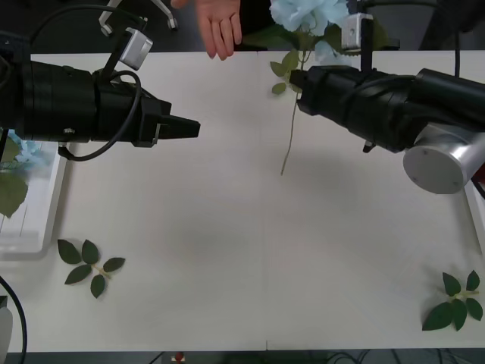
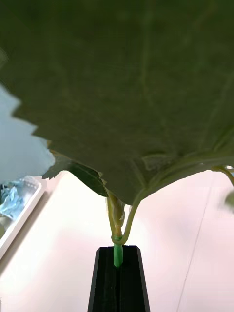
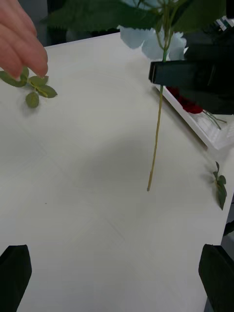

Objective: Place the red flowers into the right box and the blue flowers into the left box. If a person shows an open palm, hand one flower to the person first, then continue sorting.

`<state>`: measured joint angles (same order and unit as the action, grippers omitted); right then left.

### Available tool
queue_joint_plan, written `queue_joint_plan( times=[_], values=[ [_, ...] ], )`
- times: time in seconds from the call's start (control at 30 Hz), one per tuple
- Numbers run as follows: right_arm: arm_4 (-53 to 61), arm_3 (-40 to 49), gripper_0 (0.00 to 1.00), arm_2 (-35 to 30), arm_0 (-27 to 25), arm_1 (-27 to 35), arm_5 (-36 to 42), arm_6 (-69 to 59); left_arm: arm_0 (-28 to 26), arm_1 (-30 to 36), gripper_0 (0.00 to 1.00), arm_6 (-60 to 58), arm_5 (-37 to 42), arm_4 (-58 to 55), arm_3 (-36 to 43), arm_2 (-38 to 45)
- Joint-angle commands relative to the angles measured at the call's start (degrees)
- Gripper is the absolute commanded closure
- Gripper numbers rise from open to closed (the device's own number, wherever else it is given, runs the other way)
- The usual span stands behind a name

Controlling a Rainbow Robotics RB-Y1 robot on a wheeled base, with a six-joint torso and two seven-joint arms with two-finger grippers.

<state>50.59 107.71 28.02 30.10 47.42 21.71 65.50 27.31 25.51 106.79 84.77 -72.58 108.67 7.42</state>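
Note:
My right gripper [image 1: 294, 78] is shut on the green stem [image 2: 117, 254] of a blue flower [image 1: 307, 15] and holds it upright over the table's far middle. The stem's lower end [image 1: 288, 140] hangs above the tabletop. A person's open palm [image 1: 220, 26] reaches in at the far edge, just left of the flower. My left gripper [image 1: 189, 127] hovers open left of centre, its fingers pointing toward the flower, with nothing between them. The left box [image 1: 34, 220] holds a blue flower [image 1: 23, 152]. Red flowers [image 3: 187, 103] lie in the right box [image 3: 209, 136].
Loose leaf sprigs lie at the near left [image 1: 87, 265] and near right [image 1: 455, 299] of the white table. Another sprig [image 3: 36, 87] sits close to the person's fingers. A large leaf [image 2: 122, 87] of the held flower hangs right before the right wrist camera.

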Motion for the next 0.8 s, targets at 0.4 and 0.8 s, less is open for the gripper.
queue_joint_plan(
  times=[0.4,0.8],
  values=[
    [1.8,0.5,1.00,-5.3,7.7,-7.7,-2.1,23.4,-1.0,0.3,0.00,1.0,-0.5,-0.9,1.7,0.8],
    [1.9,-6.5,1.00,-5.7,16.0,-14.6,-4.7,33.3,-1.0,0.3,0.00,1.0,-0.6,-1.1,1.7,0.8]
  ],
)
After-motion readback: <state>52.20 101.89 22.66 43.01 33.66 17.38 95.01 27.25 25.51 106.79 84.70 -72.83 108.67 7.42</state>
